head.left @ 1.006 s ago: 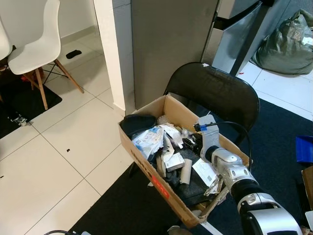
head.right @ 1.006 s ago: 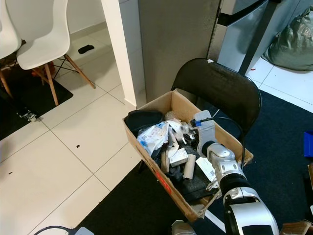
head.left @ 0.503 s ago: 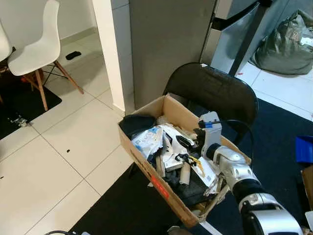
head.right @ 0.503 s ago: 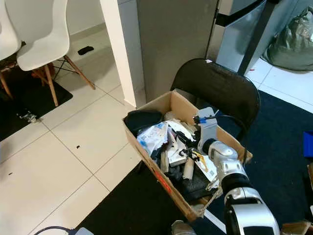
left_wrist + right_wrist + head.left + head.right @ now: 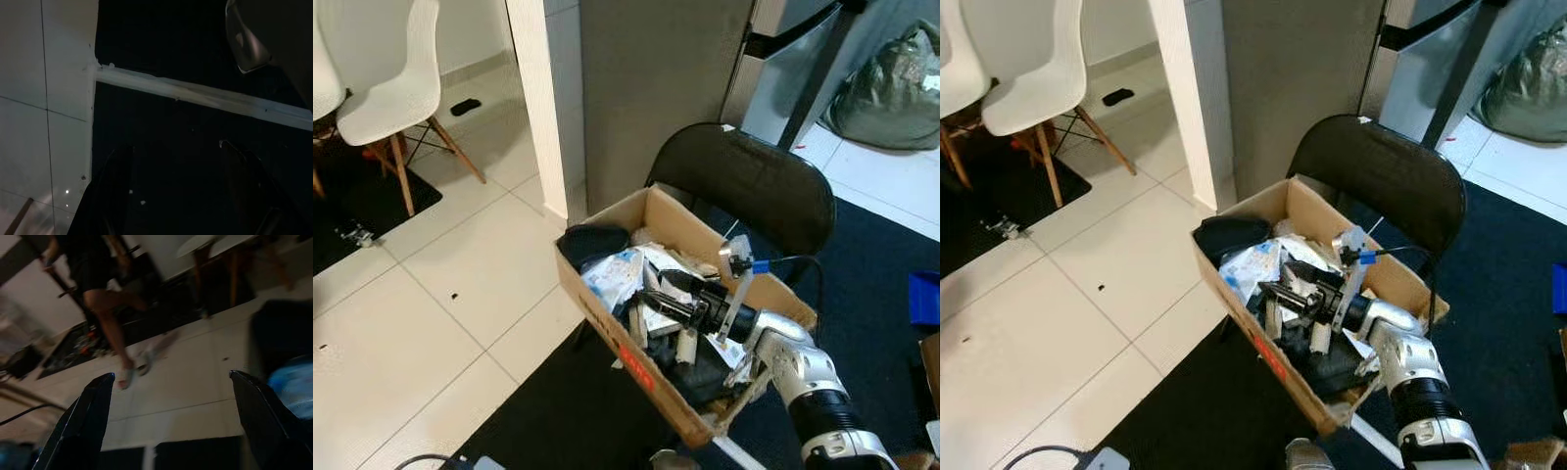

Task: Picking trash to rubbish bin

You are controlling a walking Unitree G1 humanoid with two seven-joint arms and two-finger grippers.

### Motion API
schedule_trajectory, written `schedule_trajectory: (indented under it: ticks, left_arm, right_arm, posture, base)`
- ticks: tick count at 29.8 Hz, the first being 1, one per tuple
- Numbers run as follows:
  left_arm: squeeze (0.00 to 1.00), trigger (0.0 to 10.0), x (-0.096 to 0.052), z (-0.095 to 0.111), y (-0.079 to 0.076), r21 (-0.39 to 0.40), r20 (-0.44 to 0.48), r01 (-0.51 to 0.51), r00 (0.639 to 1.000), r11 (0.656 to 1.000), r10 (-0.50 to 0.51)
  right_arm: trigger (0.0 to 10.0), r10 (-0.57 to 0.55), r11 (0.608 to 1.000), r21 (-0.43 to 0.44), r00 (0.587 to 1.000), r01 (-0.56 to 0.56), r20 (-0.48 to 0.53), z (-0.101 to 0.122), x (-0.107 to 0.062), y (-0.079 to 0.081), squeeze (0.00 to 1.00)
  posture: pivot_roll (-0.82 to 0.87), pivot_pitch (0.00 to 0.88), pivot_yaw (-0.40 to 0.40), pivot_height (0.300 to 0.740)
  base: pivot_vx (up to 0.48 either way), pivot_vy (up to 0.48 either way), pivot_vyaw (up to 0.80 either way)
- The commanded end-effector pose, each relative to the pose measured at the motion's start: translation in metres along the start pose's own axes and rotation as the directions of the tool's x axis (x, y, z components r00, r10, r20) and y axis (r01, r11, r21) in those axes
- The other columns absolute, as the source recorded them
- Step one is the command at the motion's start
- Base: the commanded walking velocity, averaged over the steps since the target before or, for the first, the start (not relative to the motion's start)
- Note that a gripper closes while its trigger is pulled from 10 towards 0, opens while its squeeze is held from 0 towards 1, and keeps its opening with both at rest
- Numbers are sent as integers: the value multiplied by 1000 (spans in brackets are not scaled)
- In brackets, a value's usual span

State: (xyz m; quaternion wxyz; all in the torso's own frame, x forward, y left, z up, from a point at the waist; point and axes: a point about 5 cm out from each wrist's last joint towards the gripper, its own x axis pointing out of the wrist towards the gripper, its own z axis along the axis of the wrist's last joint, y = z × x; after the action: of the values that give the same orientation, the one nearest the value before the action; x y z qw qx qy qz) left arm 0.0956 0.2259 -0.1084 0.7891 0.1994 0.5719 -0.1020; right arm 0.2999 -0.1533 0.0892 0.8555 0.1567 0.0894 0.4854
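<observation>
Trash fills a cardboard box (image 5: pixel 607 323) that serves as the rubbish bin, propped on the seat of a black folding chair (image 5: pixel 754 186) at the edge of a dark carpet (image 5: pixel 548 411), with white floor tiles (image 5: pixel 440 294) and a white chair (image 5: pixel 396 88) off to the robot's left. At the box's left end lies a dark, soft-looking bundle (image 5: pixel 592 245); beside it sits a crumpled white-and-blue wrapper (image 5: pixel 612 274), then loose white paper scraps and a cardboard tube (image 5: pixel 686 345) standing among them. All of it looks light and easily crushed, the wrapper thin and likely slippery, the tube stiffer and probably the surest thing to pinch across its middle; soft pieces would best be taken at a bunched fold, not a loose edge. Further right, the right gripper (image 5: pixel 656 294) reaches in low over the heap from the robot's silver forearm (image 5: pixel 793 357), its two black fingers (image 5: pixel 88 416) spread apart with nothing visible between them, as the right wrist view confirms; that blurred view also catches a person's bare legs (image 5: pixel 110 313) crossing the tiled floor beyond. The left gripper (image 5: pixel 181 196) hangs idle over the carpet and a pale strip, its fingers likewise apart in the dark left wrist view. A grey-green sack (image 5: pixel 891 83) rests on the floor at far right.
</observation>
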Motion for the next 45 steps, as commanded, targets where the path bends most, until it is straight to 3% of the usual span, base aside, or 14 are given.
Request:
schedule_trajectory:
  ticks: [1,8,12,16,24,25,26,30,33,34,38,42,43,45]
  left_arm:
    - [0,10000,-1,-10,-3,-6,-34,9,999,1000,-10]
    - [0,10000,-1,-10,-2,-3,-34,9,999,1000,-9]
    - [0,10000,-1,-9,-2,-2,-33,10,999,1000,-10]
    - [0,10000,-1,-9,-2,-2,-31,10,999,1000,-10]
    - [0,10000,-1,-9,-3,-2,-32,11,999,1000,-11]
    - [0,10000,-1,-10,-3,-2,-33,11,999,1000,-11]
    - [0,10000,-1,-10,-3,-2,-33,11,999,1000,-11]
    - [0,10000,-1,-10,-3,-3,-33,11,999,1000,-11]
    - [0,10000,-1,-10,-3,-4,-32,11,999,1000,-11]
    - [0,10000,-1,-9,-3,-4,-30,10,1000,1000,-10]
    - [0,10000,-1,-9,-3,-2,-28,9,1000,1000,-9]
    - [0,10000,-1,-8,-3,8,-27,6,1000,1000,-6]
    - [0,10000,-1,-8,-3,8,-27,6,1000,1000,-6]
    - [0,10000,-1,-8,-2,9,-26,5,1000,1000,-4]
  right_arm:
    - [10000,16,1000,22,1000,-16,-15,-5,-4,2,0]
    - [10000,19,998,60,998,-16,-60,-16,-13,3,0]
    - [10000,-79,995,50,988,86,-136,-30,-22,-6,0]
    - [10000,-278,957,24,936,290,-215,-47,-33,-22,0]
    - [10000,-440,878,50,845,476,-303,-79,-51,-28,0]
    - [10000,-506,831,35,779,555,-370,-100,-62,-26,0]
    - [10000,-506,831,35,779,555,-370,-100,-62,-26,0]
    - [10000,-581,748,22,670,664,-463,-132,-79,-17,0]
    - [10000,-592,716,22,625,697,-509,-148,-87,-9,0]
    - [10000,-603,688,22,589,725,-539,-159,-93,-3,0]
    - [10000,-627,648,26,553,761,-549,-167,-99,1,0]
    - [10000,-688,540,-8,436,842,-581,-180,-116,7,0]
    - [10000,-688,540,-8,436,842,-581,-180,-116,7,0]
    - [10000,-702,512,-39,393,858,-594,-183,-122,8,0]
  posture:
    - [16,96,2,740]
    - [14,94,3,740]
    - [14,94,3,740]
    - [14,94,3,740]
    - [13,93,1,740]
    - [13,93,1,740]
    - [13,93,1,740]
    - [13,93,1,740]
    - [13,93,1,740]
    - [13,93,1,740]
    - [13,93,1,740]
    - [6,87,4,740]
    - [6,87,4,740]
    - [6,87,4,740]
  base:
    - [-379,0,0]
    - [-378,0,0]
    - [-374,0,0]
    - [-377,0,0]
    - [-375,0,0]
    - [-375,0,0]
    - [-375,0,0]
    - [-372,0,0]
    - [-306,0,0]
    - [0,0,0]
    - [0,0,0]
    - [0,0,0]
    - [0,0,0]
    - [0,0,0]
